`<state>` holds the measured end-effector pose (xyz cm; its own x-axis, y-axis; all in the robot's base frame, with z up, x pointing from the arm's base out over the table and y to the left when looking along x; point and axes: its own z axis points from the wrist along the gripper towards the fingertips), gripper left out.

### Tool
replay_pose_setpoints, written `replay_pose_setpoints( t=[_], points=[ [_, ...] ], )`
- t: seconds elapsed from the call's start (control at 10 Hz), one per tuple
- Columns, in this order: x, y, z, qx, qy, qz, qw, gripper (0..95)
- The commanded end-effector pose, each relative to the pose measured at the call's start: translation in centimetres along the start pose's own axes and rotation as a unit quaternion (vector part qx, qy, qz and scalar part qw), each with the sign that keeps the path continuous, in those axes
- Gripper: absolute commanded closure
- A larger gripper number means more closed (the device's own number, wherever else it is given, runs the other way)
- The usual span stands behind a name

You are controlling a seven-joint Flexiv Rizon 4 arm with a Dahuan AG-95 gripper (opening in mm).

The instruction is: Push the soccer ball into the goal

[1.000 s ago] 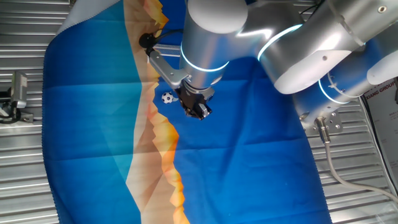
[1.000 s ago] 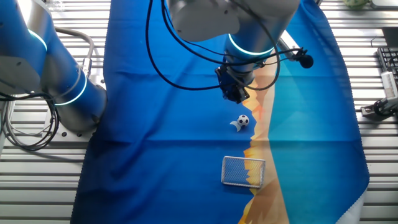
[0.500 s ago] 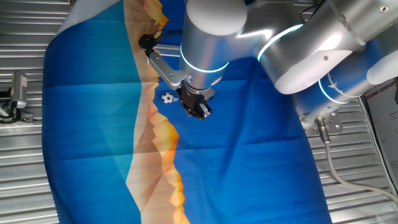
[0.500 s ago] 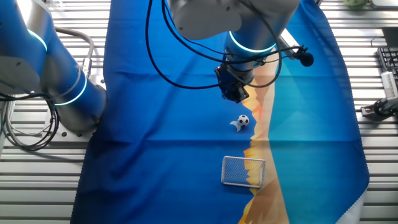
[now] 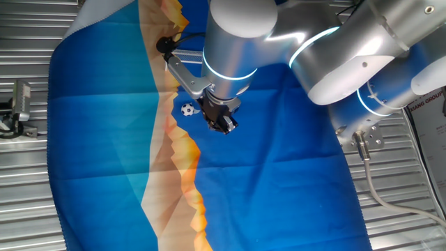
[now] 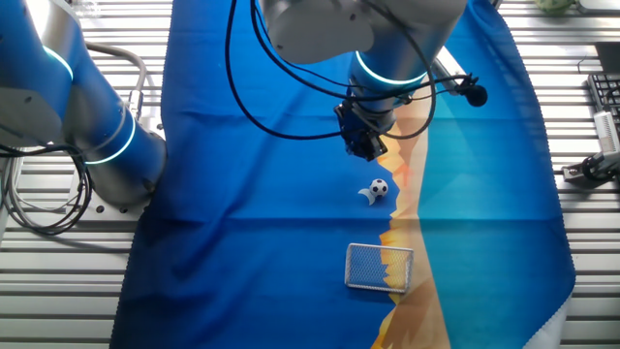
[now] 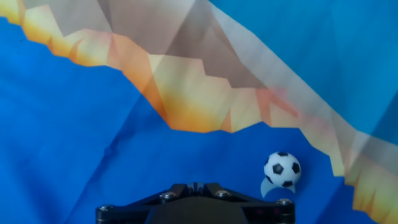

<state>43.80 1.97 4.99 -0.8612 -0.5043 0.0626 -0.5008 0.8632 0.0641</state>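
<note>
Gripper closed, you're just behind soccer ball; light, rolls easily, nudge its rear centre toward goal.

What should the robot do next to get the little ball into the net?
Probably lower the gripper to the cloth just behind the soccer ball, on the side away from the goal. In the other fixed view the gripper hangs beyond the ball, not touching it, and the ball sits between it and the goal, so a push from there should roll it in.
</note>
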Motion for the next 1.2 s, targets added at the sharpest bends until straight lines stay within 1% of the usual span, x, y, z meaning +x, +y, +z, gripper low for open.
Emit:
replay_pose_setpoints(
  t=[0.1,0.4,0.5,0.8,1.1,1.2],
  points=[
    [-0.04,-0.01,0.08,0.0,-0.005,0.003,1.0,95.0],
    [-0.04,-0.01,0.08,0.001,-0.006,0.009,0.9999,95.0],
    [-0.04,-0.01,0.08,-0.002,-0.007,0.008,0.9999,95.0],
    [-0.04,-0.01,0.08,-0.003,-0.007,0.011,0.9999,95.0],
    [-0.04,-0.01,0.08,-0.001,0.001,0.009,1.0,95.0],
    [-0.04,-0.01,0.08,0.0,0.002,0.008,1.0,95.0]
  ],
)
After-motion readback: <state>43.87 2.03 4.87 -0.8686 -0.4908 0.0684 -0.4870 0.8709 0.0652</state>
